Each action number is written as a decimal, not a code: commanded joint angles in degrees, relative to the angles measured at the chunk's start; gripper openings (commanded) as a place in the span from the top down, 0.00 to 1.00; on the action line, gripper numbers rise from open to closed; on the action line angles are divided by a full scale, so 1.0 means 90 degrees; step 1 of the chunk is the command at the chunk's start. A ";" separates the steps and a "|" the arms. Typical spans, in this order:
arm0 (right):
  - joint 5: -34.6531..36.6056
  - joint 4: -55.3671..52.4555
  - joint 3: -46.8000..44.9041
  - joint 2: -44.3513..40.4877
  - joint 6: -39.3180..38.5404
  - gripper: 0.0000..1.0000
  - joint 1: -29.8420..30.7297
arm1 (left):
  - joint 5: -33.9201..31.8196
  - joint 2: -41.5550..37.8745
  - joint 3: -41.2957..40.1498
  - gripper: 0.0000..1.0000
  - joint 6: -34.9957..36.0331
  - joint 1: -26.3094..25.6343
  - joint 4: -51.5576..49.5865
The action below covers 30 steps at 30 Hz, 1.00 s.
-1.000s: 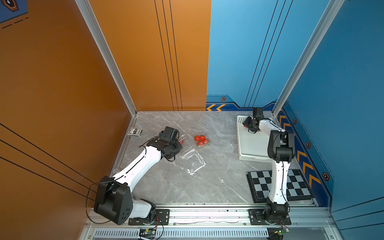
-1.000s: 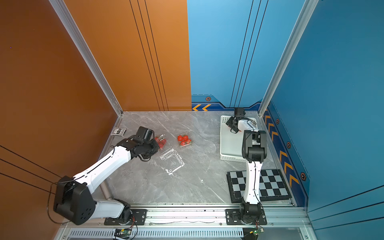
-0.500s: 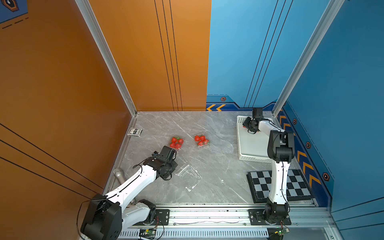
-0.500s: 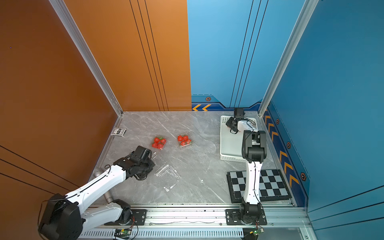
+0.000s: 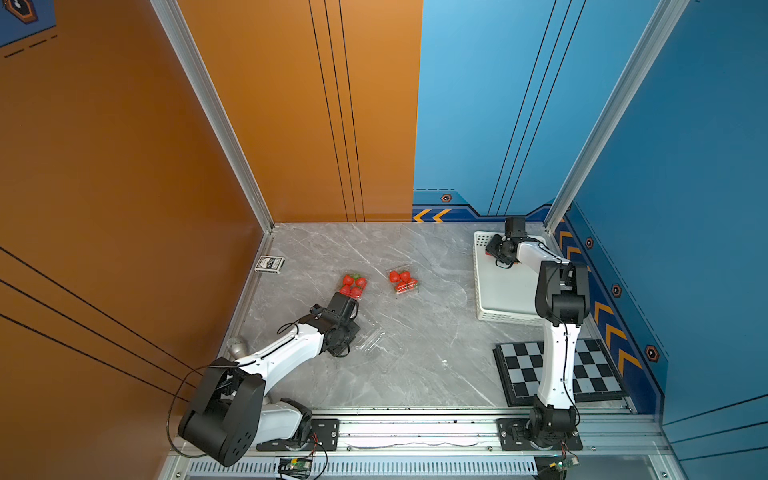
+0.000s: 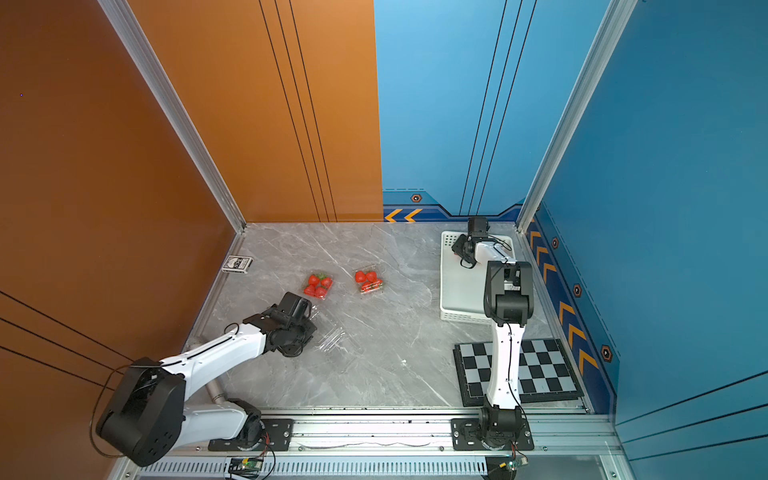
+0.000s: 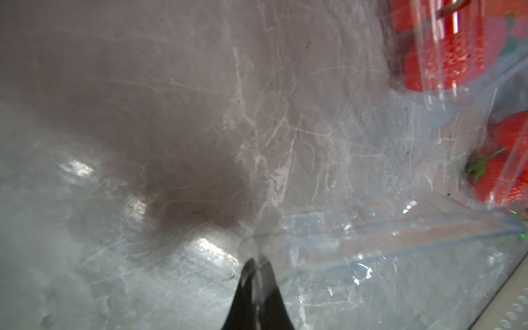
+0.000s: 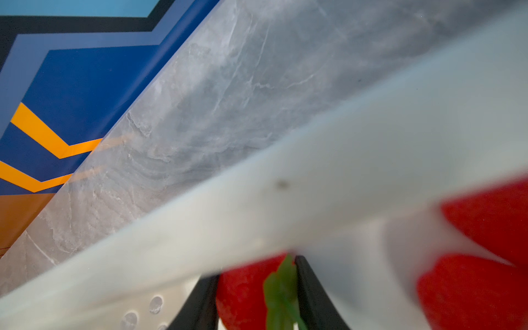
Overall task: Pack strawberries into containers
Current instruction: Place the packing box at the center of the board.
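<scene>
— On the grey table (image 5: 436,332), seen in both top views, how much is packed?

— One filled container (image 5: 353,286) and a second filled container (image 5: 403,281) sit side by side mid-table, each holding about four strawberries (image 5: 348,279). Nearer the robot lies the empty container (image 5: 376,345), open, with the left gripper (image 5: 352,335) at its edge. The right gripper (image 5: 491,251) is down inside the white basket (image 5: 503,295), by its far left corner.

— And the left wrist view?

— Its fingers (image 7: 244,300) are clenched, with a thin lip of the empty container (image 7: 400,243) nipped between them. Nothing lies inside that box. Red fruit shows behind clear plastic off to one side.

— The right wrist view?

— Black fingers (image 8: 313,297) press on either side of one strawberry (image 8: 243,294), its green cap against one of them, just below the basket's rim (image 8: 285,185). Two more red ones lie beside it, blurred.

— So where does that leave things?

— Roughly two thirds done, I'd judge. The third box needs its fruit, starting with the gripped one, which has to cross the table from the basket. I can't tell whether the filled boxes' lids are snapped shut.
</scene>
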 commanded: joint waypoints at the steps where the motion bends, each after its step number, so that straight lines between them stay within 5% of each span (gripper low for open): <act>1: -0.0290 -0.0733 -0.0477 -0.0015 -0.0103 0.78 0.0076 | -0.0173 0.0036 -0.0133 0.94 -0.0415 -0.0157 0.0233; 7: -0.0562 -0.0558 -0.1128 -0.0522 -0.0201 0.79 0.0105 | -0.0259 0.0124 -0.0354 0.83 -0.1032 -0.0431 0.0605; 13: -0.0722 -0.0374 -0.1737 -0.0950 -0.0250 0.81 0.0095 | -0.0174 0.0323 -0.0342 0.51 -0.1275 -0.0557 0.0626; 20: -0.0921 -0.0242 -0.2303 -0.1480 -0.0269 0.83 0.0095 | -0.0503 -0.0322 -0.0437 0.39 -0.1378 -0.0604 0.0357; 30: -0.0961 -0.0164 -0.3101 -0.2546 -0.0339 0.84 0.0061 | -0.0833 -0.1373 -0.0585 0.37 -0.1302 -0.0478 -0.0325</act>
